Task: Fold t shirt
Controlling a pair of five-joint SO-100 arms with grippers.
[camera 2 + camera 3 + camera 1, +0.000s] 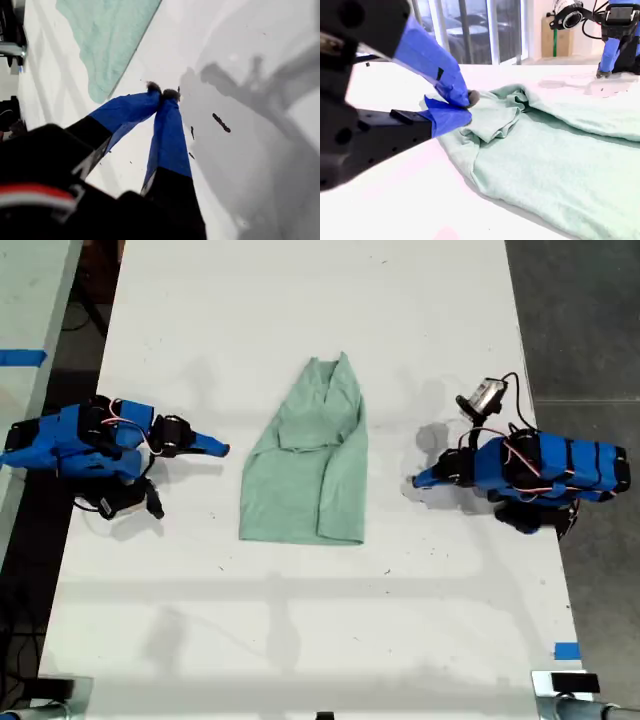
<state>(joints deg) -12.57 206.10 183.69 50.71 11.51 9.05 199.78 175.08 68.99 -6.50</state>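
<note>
The small pale mint-green cloth t shirt point(305, 480) lay about the middle of the white flat table point(300, 640), already folded to a narrow shape, with its V-like neck toward the far edge in the exterior view and its straight hem toward the near edge. One side was laid over the body, and a crumpled fold of cloth showed near the neck in the second wrist view. The first gripper point(418, 480), blue with dark tips, rested low on the table at the exterior view's right of the t shirt, near it but apart. In the first wrist view its jaws were pressed together at the tips point(165, 93) with nothing between them, and only a corner of the t shirt point(110, 35) showed beyond. The second gripper point(220, 449) pointed at the t shirt from the exterior view's left, close to its edge but with a strip of bare table between. Its jaws point(467, 102) were also clenched and empty, with the t shirt point(560, 160) spread just beyond them.
</note>
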